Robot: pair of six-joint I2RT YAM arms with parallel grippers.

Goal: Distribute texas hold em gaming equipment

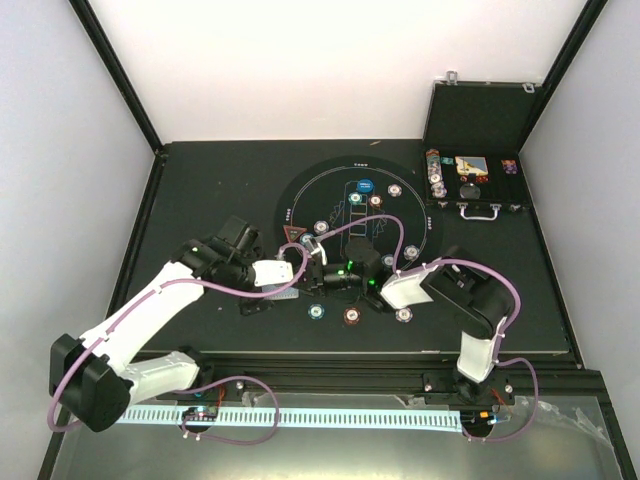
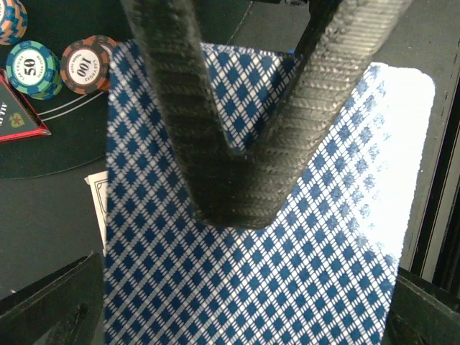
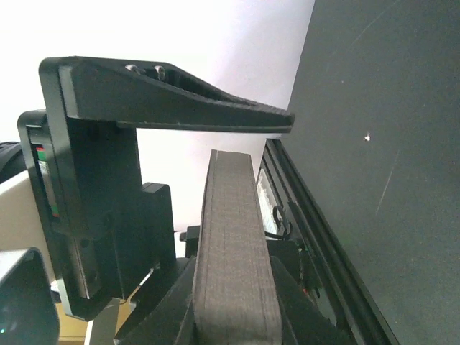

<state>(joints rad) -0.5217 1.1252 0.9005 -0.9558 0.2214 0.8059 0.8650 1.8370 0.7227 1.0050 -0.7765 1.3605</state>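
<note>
A black counter (image 1: 200,190) sits boxed in by plain white walls (image 1: 300,60), with a round black mat (image 1: 310,195) at its middle and an open black case (image 1: 480,110) of chips at the far right.

From above, the left hand (image 1: 298,275) and the right hand (image 1: 325,277) meet at the mat's near-left rim, too crowded together to show what lies between them. A blue button (image 1: 366,186) lies on the far side of the mat.

The left wrist view fills that gap. A red triangle (image 2: 18,118), a green chip (image 2: 32,68) and a brown-red chip (image 2: 84,65) sit on the mat at the left. Beside them a deck of playing cards is held up above the counter by the left hand, whose fingers stand spread wide at either side. The right hand's fingers draw to a point over the deck's back. Whether they pinch it is hard to say.

The right wrist view gives only its own fingers close together, the left hand large at the left, bare counter, its edge rail and wall.
</note>
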